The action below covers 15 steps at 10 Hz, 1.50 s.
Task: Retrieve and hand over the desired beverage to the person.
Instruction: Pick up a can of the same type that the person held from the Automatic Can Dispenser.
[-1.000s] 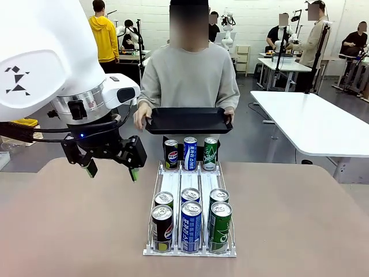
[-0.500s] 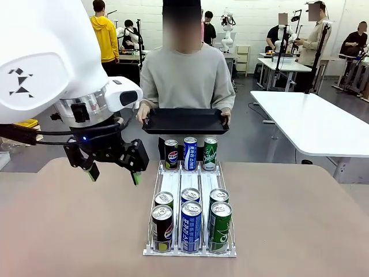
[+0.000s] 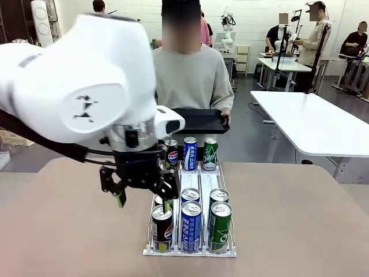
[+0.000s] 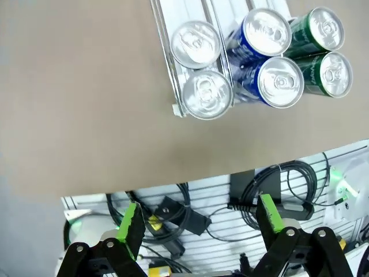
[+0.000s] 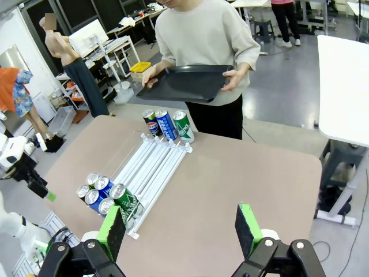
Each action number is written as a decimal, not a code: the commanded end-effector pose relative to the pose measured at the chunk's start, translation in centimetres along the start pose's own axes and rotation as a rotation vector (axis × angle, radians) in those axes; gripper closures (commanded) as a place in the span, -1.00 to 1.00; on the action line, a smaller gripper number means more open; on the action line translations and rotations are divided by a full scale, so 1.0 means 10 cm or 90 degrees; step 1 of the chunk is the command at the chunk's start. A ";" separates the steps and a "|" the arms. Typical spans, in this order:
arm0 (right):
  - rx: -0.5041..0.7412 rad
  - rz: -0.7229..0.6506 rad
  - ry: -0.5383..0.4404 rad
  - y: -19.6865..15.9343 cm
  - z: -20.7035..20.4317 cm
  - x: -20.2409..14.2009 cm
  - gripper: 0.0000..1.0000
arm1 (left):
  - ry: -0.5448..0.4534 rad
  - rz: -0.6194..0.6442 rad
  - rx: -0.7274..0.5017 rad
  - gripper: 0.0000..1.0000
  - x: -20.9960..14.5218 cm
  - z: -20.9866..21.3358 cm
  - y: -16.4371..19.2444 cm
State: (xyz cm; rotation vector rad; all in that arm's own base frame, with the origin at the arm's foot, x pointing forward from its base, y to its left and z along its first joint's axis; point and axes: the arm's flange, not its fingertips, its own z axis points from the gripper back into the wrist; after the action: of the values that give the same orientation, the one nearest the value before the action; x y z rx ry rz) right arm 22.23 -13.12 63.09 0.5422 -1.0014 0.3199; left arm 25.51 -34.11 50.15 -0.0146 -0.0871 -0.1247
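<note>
Left claw (image 3: 143, 202) now beside can rack (image 3: 172, 182)

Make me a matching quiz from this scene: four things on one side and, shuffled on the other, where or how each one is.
Things:
1. black tray
2. front green can
3. front blue can
4. left gripper

Place or state:
A. in the middle lane of the rack
B. open, above the table by the rack's left side
C. held by the person
D. in the rack's right lane, front view

Pairs: 1-C, 2-D, 3-A, 4-B
</note>
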 end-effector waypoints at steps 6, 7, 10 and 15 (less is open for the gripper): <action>0.015 0.006 -0.006 -0.01 -0.02 -0.01 -1.00 | -0.037 0.015 0.006 -1.00 0.35 -0.44 -0.11; 0.015 0.006 -0.006 -0.01 -0.02 -0.01 -1.00 | -0.058 0.015 0.022 -1.00 0.38 -0.44 -0.09; 0.015 0.006 -0.006 -0.01 -0.02 -0.01 -1.00 | -0.025 -0.002 0.002 -1.00 0.37 -0.41 -0.10; 0.015 0.006 -0.006 -0.01 -0.02 -0.01 -1.00 | -0.026 -0.013 -0.001 -1.00 0.43 -0.47 -0.08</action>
State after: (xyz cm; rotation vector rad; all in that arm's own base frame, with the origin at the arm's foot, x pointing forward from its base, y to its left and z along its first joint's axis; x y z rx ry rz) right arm 22.23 -13.13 63.09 0.5419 -1.0016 0.3204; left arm 29.66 -35.47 46.18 -0.0115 -0.1327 -0.1343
